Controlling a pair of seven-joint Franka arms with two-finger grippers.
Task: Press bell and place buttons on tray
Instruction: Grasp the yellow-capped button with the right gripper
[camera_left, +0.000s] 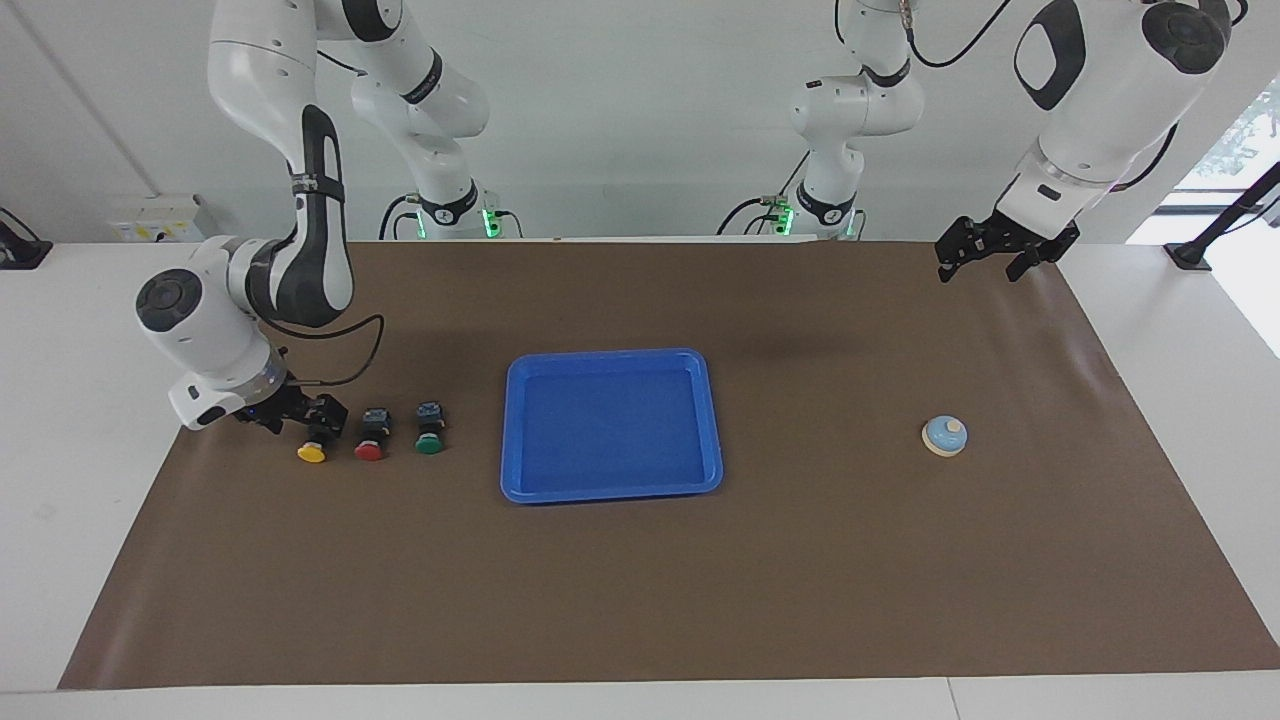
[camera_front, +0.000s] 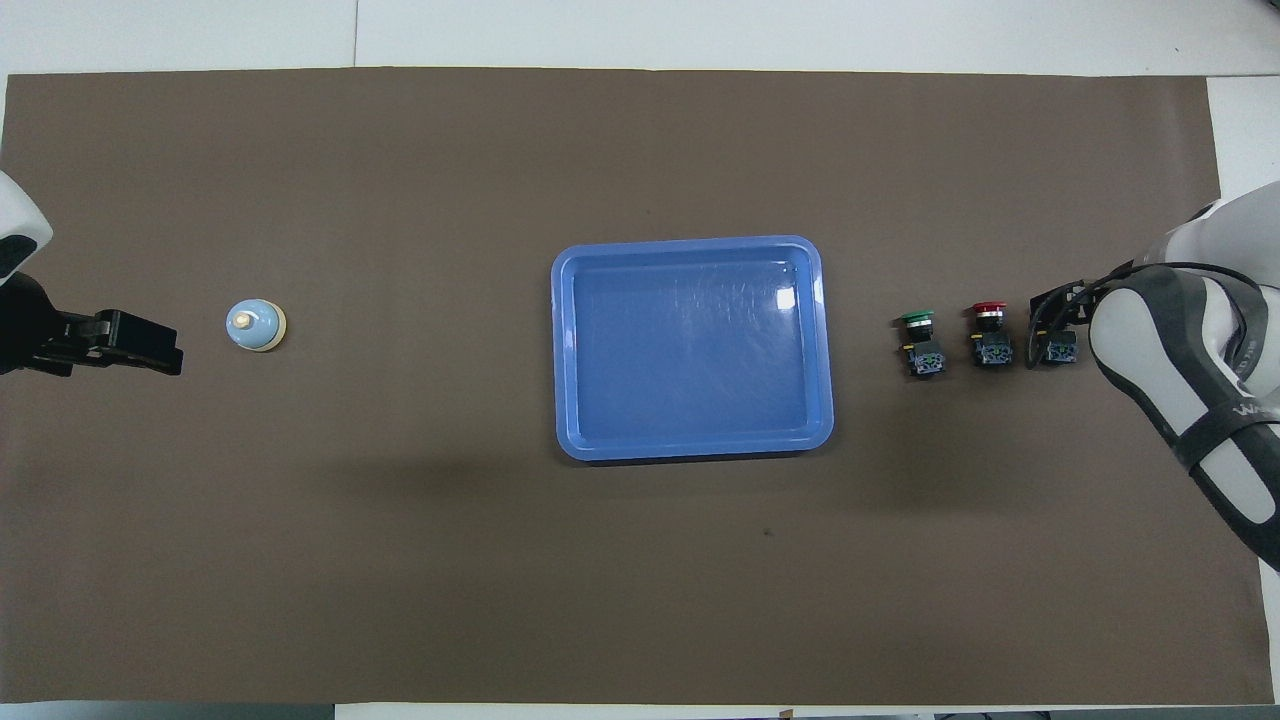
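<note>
Three buttons lie in a row on the mat toward the right arm's end: yellow (camera_left: 311, 453) (camera_front: 1060, 351), red (camera_left: 369, 450) (camera_front: 990, 336) and green (camera_left: 428, 444) (camera_front: 922, 345). My right gripper (camera_left: 322, 428) (camera_front: 1052, 318) is coming down to the yellow button, open, its fingers still just above the black body, which it mostly hides. The blue tray (camera_left: 612, 355) (camera_front: 690, 243) sits mid-table with nothing in it. The light-blue bell (camera_left: 944, 436) (camera_front: 256, 326) stands toward the left arm's end. My left gripper (camera_left: 985, 255) (camera_front: 150, 345) hangs open in the air over the mat, off to the side of the bell.
A brown mat (camera_left: 640, 580) covers the table under everything. White table margin (camera_left: 70, 420) runs around the mat. The two arm bases (camera_left: 450, 215) stand at the robots' edge.
</note>
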